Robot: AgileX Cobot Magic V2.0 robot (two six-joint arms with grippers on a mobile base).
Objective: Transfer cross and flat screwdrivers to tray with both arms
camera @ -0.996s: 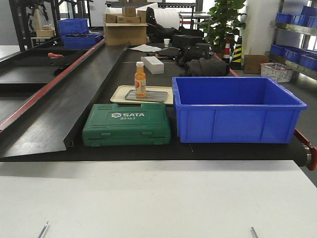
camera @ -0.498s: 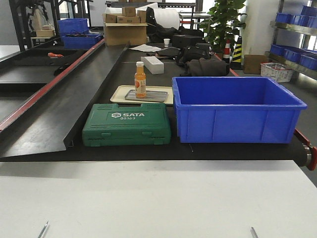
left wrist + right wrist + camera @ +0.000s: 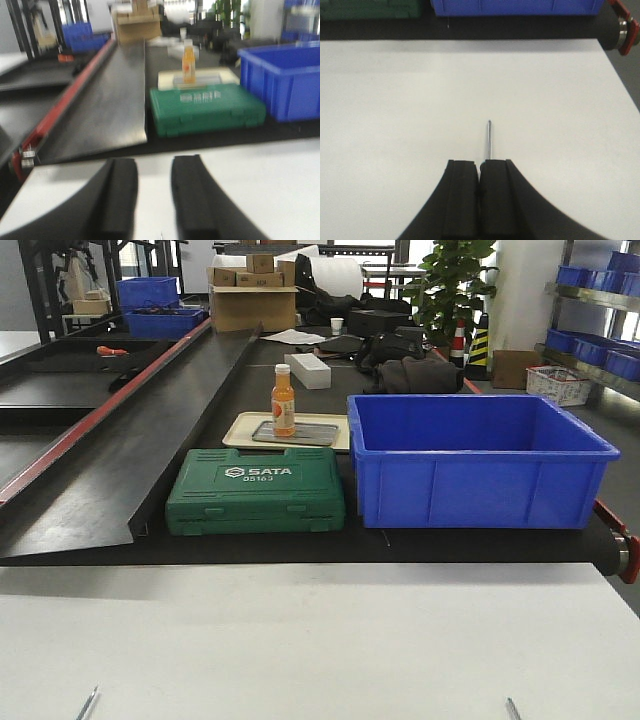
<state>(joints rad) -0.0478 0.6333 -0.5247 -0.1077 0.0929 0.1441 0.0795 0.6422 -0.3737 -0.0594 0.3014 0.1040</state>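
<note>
The left tool (image 3: 155, 165), a pair of black padded fingers, is hanging over the white worktop (image 3: 320, 640) with its fingers spread and nothing showing between them; that view is blurred. The right tool (image 3: 479, 165) is keeping its two black fingers pressed together. A thin steel screwdriver shaft (image 3: 489, 140) is sticking out forward from just past the right-hand finger, over the worktop; whether it is gripped I cannot tell.

In the front view, two steel shaft tips are showing at the near edge of the worktop, one at the left (image 3: 88, 703) and one at the right (image 3: 512, 708), well apart, with their handles out of view.

The shallow grey metal tray (image 3: 318, 433) is lying on a flat beige tray (image 3: 240, 430). Both are sitting beyond a green SATA tool case (image 3: 256, 490) and beside a deep blue plastic bin (image 3: 480, 460). An orange bottle (image 3: 284, 400) is standing upright on the grey metal tray.
</note>
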